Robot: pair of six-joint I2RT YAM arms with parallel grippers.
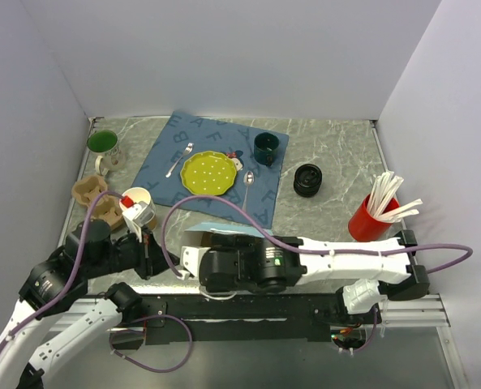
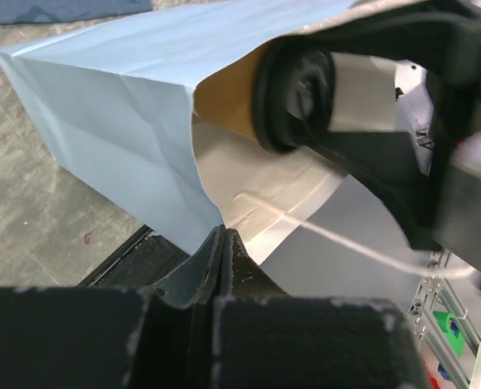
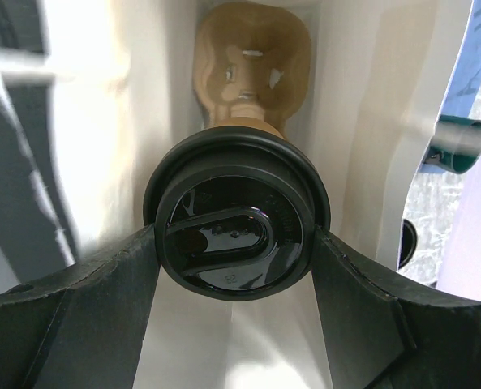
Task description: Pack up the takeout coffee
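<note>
Left arm: stood bent above its base at the lower left, with the dark wrist pointing right.
Left gripper: the fingers were pressed together, with no gap between the tips.
Right arm: lay stretched leftward along the near edge, raised well above the table.
Right gripper: the jaws were spread wide, one finger on each side (both pressed against the takeout coffee at its lid).

White arms, purple cables, black left claw
</note>
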